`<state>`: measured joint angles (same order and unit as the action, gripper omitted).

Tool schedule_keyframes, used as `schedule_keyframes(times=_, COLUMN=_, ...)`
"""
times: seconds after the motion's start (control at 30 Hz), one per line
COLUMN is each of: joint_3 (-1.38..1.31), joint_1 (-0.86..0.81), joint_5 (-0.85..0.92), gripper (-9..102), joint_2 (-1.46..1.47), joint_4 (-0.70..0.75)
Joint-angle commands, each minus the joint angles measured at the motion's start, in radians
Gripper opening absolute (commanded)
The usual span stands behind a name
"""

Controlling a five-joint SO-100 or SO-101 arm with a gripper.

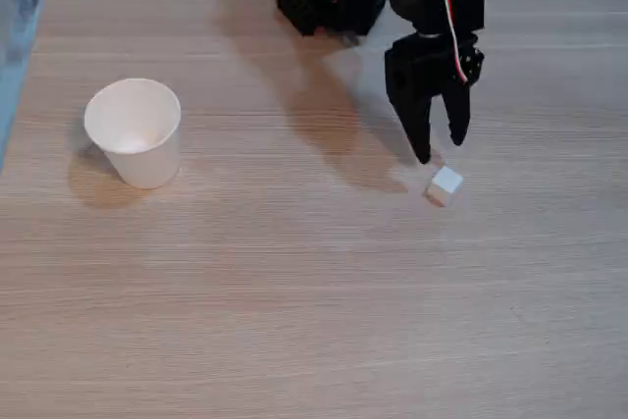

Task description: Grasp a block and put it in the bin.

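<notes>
Fixed view, starting at the left: your bin point(133, 131) stands upright on the wooden table point(294, 291), mouth open to the ceiling and nothing visible inside; that's a friendly target, a wide rim you can drop into from above without having to tilt anything. It casts a soft shadow to its left, and it's well apart from the action on the right; you've got a long carry across bare tabletop ahead of you.

Moving right, the arm's dark base sits at the back edge of the table; from it the arm reaches forward and points your gripper point(441, 149) nearly straight down. Its two black fingers are spread with a clear gap between them, holding nothing; that's the pose you want for a top-down pick.

Just below and a touch to the right of those tips lies the block point(444, 185), resting on the table, turned corner-on to the camera; it looks just beside the nearer fingertip, not yet between the two. My read: you're in the approach, nothing grasped; the block being so small, the fingers need to straddle it squarely, or a tip landing on a corner could nudge it away; whether the tips are already down at table height, I can't tell from this angle.
</notes>
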<state>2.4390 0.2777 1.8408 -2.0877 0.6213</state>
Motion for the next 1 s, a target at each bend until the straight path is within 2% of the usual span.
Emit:
schedule_keyframes(times=0.0, joint_3=-0.052, joint_1=0.0, joint_5=-0.012, gripper=29, joint_2=0.032, joint_4=-0.023)
schedule_keyframes(times=0.97, joint_3=-0.167, joint_1=-0.02, joint_5=-0.081, gripper=27, joint_2=0.281, joint_4=-0.124)
